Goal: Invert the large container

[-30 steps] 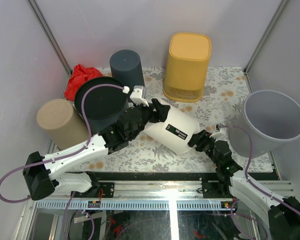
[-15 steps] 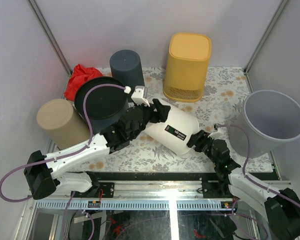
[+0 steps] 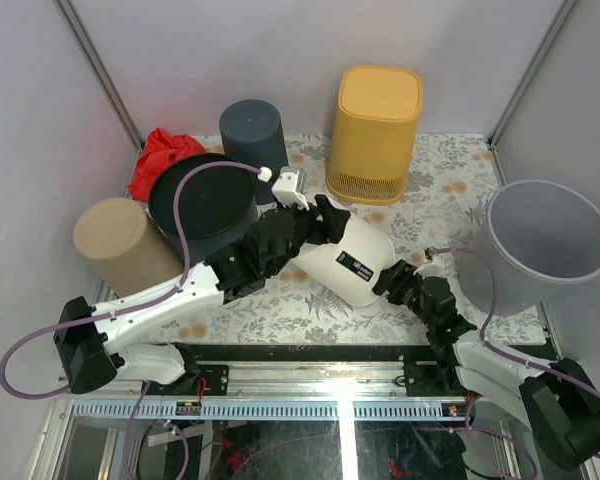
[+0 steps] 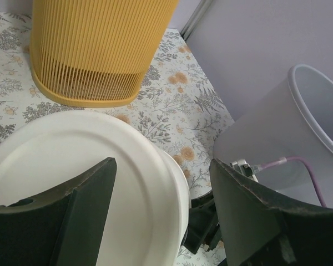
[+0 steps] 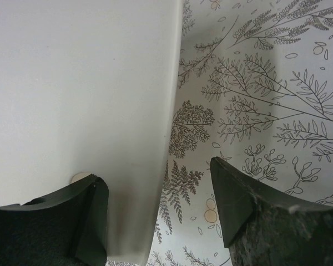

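The large white container (image 3: 348,262) lies on its side in the middle of the floral table, one end toward the back left. My left gripper (image 3: 323,222) is open at that back-left end. In the left wrist view the gripper (image 4: 166,216) straddles the edge of the container's round white end (image 4: 83,183). My right gripper (image 3: 393,281) is open at the container's near-right end. In the right wrist view that gripper (image 5: 160,213) has one finger over the white wall (image 5: 77,94) and the other over the tablecloth.
An upturned yellow ribbed basket (image 3: 375,130) stands at the back, also in the left wrist view (image 4: 100,50). A dark grey tub (image 3: 252,135), a black bin (image 3: 202,200), a beige cylinder (image 3: 120,245) and a red cloth (image 3: 160,155) crowd the left. A grey bin (image 3: 545,240) stands at the right.
My left gripper has shifted a little back and right along the white container, which has turned slightly with it. My right gripper has stayed at the container's near end.
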### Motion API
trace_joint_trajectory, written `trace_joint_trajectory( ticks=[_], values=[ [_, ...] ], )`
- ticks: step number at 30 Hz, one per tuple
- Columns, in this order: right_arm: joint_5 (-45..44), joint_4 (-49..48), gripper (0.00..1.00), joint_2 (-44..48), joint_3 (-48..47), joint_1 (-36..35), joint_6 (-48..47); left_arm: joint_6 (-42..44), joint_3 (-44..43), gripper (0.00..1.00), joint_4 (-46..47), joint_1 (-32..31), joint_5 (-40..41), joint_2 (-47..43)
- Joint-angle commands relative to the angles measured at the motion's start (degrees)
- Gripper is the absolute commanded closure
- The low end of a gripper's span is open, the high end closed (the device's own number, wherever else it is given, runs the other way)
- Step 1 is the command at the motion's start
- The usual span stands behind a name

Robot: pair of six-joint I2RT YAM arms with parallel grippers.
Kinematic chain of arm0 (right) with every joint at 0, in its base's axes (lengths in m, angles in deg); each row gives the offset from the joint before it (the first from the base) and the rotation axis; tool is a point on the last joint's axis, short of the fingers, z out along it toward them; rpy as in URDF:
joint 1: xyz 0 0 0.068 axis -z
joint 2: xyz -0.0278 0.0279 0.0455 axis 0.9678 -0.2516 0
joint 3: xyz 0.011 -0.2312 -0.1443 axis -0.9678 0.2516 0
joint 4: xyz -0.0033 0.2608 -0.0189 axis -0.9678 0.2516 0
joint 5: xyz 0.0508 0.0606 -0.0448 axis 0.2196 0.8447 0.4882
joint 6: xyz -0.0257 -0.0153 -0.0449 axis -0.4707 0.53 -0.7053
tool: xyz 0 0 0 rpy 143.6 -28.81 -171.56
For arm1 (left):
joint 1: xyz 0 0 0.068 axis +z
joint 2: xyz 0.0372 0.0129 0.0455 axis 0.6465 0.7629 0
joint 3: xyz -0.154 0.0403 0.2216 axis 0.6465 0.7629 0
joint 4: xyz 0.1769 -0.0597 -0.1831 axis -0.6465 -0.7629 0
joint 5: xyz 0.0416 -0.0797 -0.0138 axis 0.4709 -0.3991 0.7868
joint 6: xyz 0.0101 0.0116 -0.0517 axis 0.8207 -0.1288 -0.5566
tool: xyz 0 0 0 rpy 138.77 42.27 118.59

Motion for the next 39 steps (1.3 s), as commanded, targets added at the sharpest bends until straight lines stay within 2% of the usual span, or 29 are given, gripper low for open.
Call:
trace_joint_trajectory(
  ticks=[1,5,10,13,16,22,26,33,39],
  values=[
    [5.0,-5.9,0.30,3.9,4.5,-0.6,-2.3,-0.9,-0.9,0.33,-4.5,-1.2,-2.8,2.1],
    [3.2,-3.7,0.29,11.1,7.5,-0.6,-1.5,-0.6,-1.4,0.33,-4.9,-1.3,-2.1,2.7],
    [2.6,4.1,0.29,21.1,8.5,-0.6,-2.0,-0.4,-2.1,0.33,-5.3,-1.2,-2.3,3.9],
    [0.2,11.8,0.29,24.0,6.4,-0.5,-2.1,-0.7,-2.4,0.34,-5.3,-1.3,-2.6,4.4],
    [2.7,10.2,0.28,22.0,5.5,-0.5,-3.2,-0.8,-2.5,0.34,-5.2,-1.4,-2.9,4.7],
    [3.4,3.5,0.29,11.9,5.2,-0.6,-2.7,-0.9,-2.3,0.34,-5.0,-1.4,-2.8,4.5],
    [3.8,2.3,0.34,8.9,4.3,-0.5,-2.9,-0.8,-1.4,0.33,-4.4,-1.4,-2.6,4.3],
    [1.7,12.6,0.39,11.6,-0.9,-0.6,-5.1,-1.5,1.1,0.34,-1.5,-1.4,-3.4,3.7],
    [0.2,24.4,0.47,12.6,-8.5,-0.5,-9.0,-2.5,4.2,0.34,1.6,-1.4,-4.0,2.6]
  ],
)
